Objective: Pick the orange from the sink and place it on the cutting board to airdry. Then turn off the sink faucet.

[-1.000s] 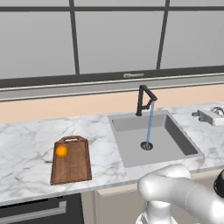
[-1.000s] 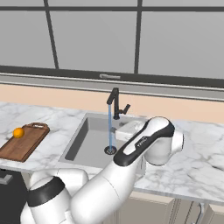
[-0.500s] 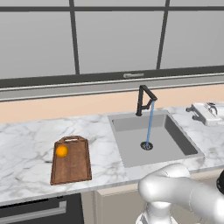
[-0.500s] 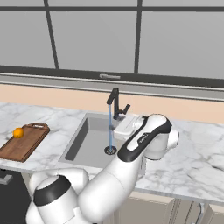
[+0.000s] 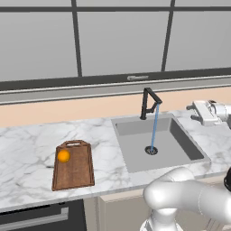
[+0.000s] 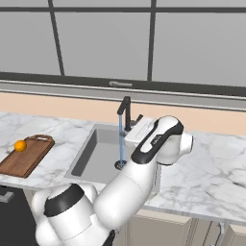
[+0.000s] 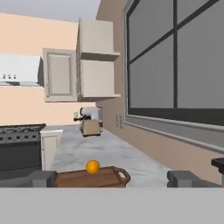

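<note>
one job is done: the orange (image 5: 63,155) sits on the cutting board (image 5: 74,168), near its handle end, on the counter (image 5: 27,149) left of the sink (image 5: 135,149). water is running from the sink faucet (image 5: 149,102) into the drain. the claw (image 5: 201,112) is wide and holds nothing, just right of the sink. i think it should go for the small lever on the faucet's side and push it gently, not hitting the post. the wall behind is close, but above the sink is open room.

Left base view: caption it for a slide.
Orange on the board, faucet running into the sink, tool at right.
</note>
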